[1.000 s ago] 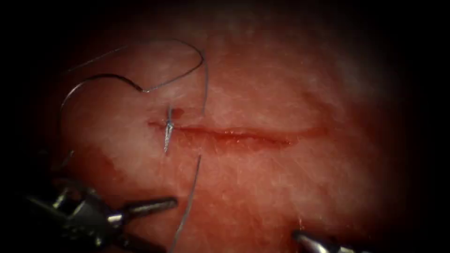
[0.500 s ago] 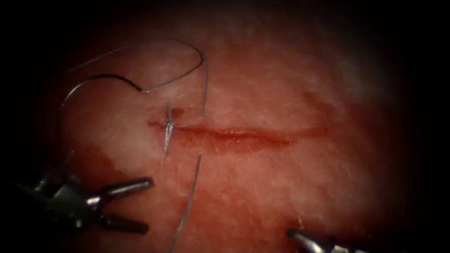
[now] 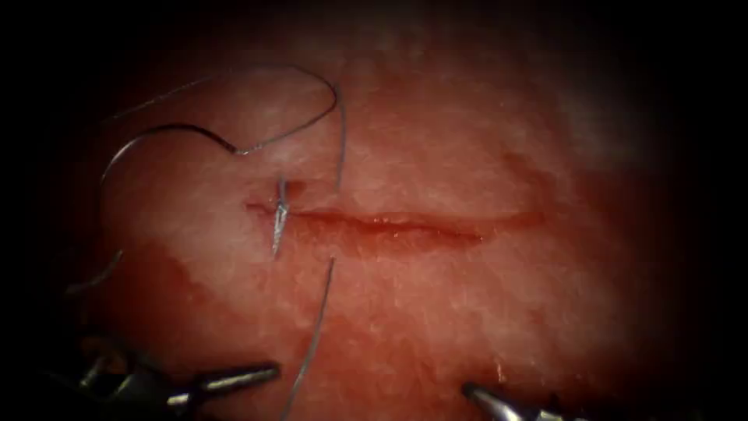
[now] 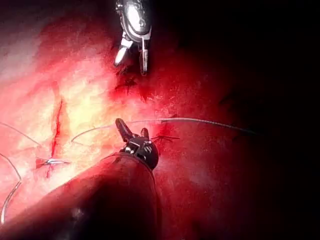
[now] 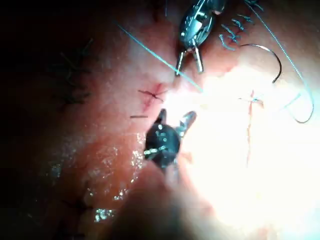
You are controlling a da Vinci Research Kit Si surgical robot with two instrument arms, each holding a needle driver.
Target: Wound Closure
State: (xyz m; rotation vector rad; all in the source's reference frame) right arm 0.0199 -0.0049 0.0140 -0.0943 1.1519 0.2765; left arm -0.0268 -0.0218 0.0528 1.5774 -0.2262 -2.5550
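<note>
Currently both tools sit low, apart from the cut (image 3: 397, 224): the left tool (image 4: 132, 132) and right tool (image 5: 174, 121) each have jaws parted, gripping nothing. The needle (image 3: 156, 140) lies loose on the tissue (image 3: 467, 312), upper left of the cut, its thread (image 3: 312, 335) trailing across, presumably parked for pickup.

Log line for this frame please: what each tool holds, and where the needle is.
left tool: open, holds nothing | right tool: open, holds nothing | needle: lying free on tissue, left of cut | thread: loose

No readable text, labels, brand names, numbers or signs appear anywhere on the tissue (image 3: 436, 312), the thread (image 3: 312, 343), or either tool in any of the three views.
</note>
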